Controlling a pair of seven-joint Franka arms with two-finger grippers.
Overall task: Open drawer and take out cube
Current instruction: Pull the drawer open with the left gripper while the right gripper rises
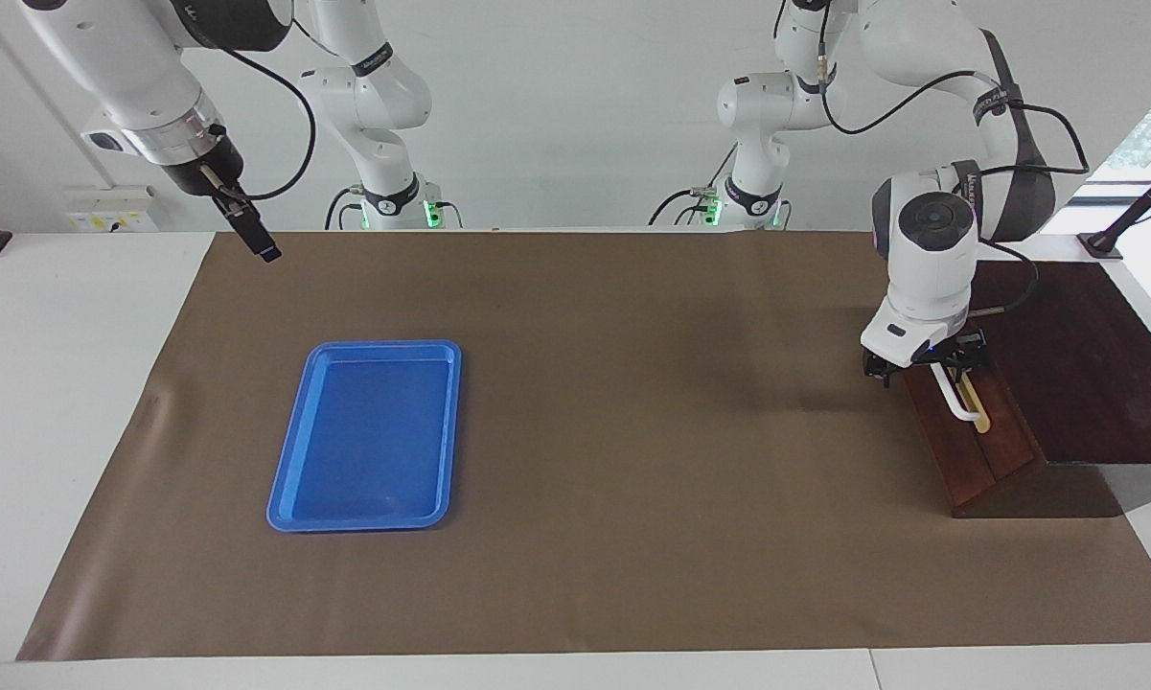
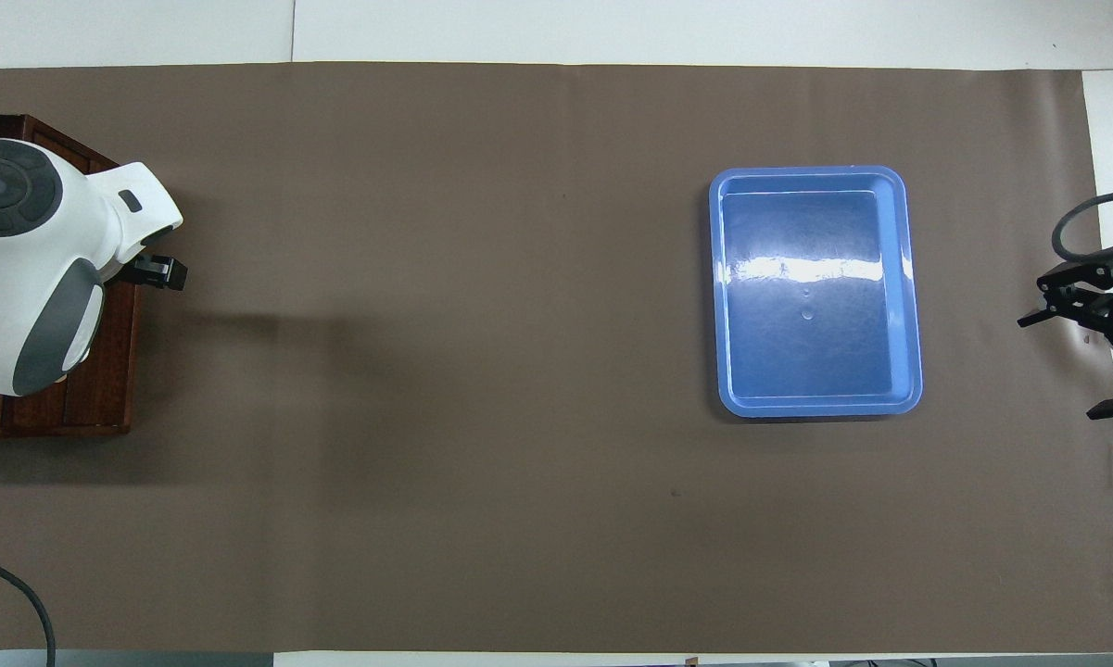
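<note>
The dark reddish-brown drawer point(image 1: 979, 462) sits closed in its box cabinet point(image 1: 1064, 355) at the left arm's end of the table. Its white bar handle point(image 1: 964, 408) shows only at the end farther from the robots. My left gripper point(image 1: 925, 369) is low against the drawer front, at the handle's end nearer to the robots, and hides that end. In the overhead view the left arm covers most of the drawer point(image 2: 111, 371), and only a dark fingertip point(image 2: 162, 273) sticks out. My right gripper point(image 1: 249, 230) waits open in the air over the table's edge point(image 2: 1075, 361). The cube is hidden.
A flat blue tray point(image 1: 364, 436) lies empty on the brown mat toward the right arm's end of the table; it also shows in the overhead view point(image 2: 815, 292). The cabinet's dark top reaches to the table's edge.
</note>
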